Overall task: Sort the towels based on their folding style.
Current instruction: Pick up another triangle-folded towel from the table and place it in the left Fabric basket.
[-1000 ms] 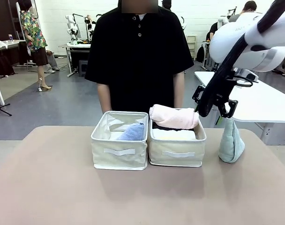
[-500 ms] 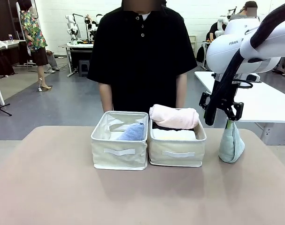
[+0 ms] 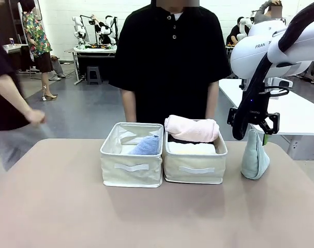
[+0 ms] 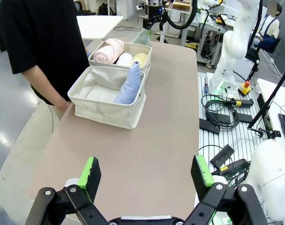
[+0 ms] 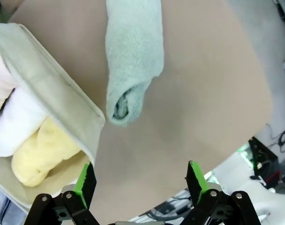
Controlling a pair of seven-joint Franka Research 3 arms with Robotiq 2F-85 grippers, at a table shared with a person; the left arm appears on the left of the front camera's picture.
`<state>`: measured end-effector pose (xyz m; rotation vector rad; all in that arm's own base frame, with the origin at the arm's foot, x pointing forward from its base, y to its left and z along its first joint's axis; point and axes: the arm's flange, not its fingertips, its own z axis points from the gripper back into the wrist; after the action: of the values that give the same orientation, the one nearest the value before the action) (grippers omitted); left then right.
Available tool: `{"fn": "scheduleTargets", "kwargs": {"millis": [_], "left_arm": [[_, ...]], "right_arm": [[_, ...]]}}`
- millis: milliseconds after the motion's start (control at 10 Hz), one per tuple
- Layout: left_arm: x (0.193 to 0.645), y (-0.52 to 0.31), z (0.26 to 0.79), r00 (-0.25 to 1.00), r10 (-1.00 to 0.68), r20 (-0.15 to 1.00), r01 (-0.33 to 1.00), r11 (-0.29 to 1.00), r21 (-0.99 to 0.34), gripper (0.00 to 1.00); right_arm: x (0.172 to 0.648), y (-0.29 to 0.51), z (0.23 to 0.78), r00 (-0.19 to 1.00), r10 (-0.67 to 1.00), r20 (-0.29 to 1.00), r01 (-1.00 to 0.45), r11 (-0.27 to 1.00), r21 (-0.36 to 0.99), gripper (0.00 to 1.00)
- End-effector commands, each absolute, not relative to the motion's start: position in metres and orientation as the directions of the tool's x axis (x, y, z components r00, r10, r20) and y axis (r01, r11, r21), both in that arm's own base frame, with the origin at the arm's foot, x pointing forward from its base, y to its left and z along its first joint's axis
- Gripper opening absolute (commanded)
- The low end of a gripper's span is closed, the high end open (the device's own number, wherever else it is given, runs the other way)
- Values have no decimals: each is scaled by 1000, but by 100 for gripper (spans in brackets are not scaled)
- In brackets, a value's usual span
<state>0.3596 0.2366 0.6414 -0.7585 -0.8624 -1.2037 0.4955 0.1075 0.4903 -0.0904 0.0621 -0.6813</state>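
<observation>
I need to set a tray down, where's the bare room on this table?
The near half of the table, in front of the cream bins, is bare, as is the stretch left of the left bin. Crowded on the right: a narrow gap between the right bin and the standing teal towel, with the right arm's open fingers above it.

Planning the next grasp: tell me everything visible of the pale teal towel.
The pale teal towel is soft terry, folded into a wedge narrowing upward. It stands upright on the table, just right of the right-hand cream bin, apart from it. The open right gripper hangs over its tip, not gripping it.
</observation>
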Motion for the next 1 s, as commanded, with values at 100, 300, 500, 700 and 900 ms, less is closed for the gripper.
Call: {"fn": "scheduleTargets", "kwargs": {"millis": [100, 300, 500, 700, 900], "left_arm": [[358, 238, 643, 117, -453, 884, 980, 195, -30, 100], [358, 238, 643, 117, -453, 884, 980, 195, -30, 100], [358, 238, 643, 117, -453, 884, 980, 195, -30, 100], [358, 238, 643, 117, -453, 884, 980, 195, -30, 100], [358, 238, 643, 117, -453, 884, 980, 195, -30, 100]], "right_arm": [[523, 91, 480, 805, -593, -21, 586, 800, -131, 100], [540, 81, 467, 837, -547, -29, 541, 833, -115, 100], [552, 71, 458, 849, -527, -21, 522, 845, -116, 100], [553, 64, 454, 883, -469, -22, 463, 878, -124, 94], [553, 63, 453, 880, -474, -26, 469, 876, -116, 34]]}}
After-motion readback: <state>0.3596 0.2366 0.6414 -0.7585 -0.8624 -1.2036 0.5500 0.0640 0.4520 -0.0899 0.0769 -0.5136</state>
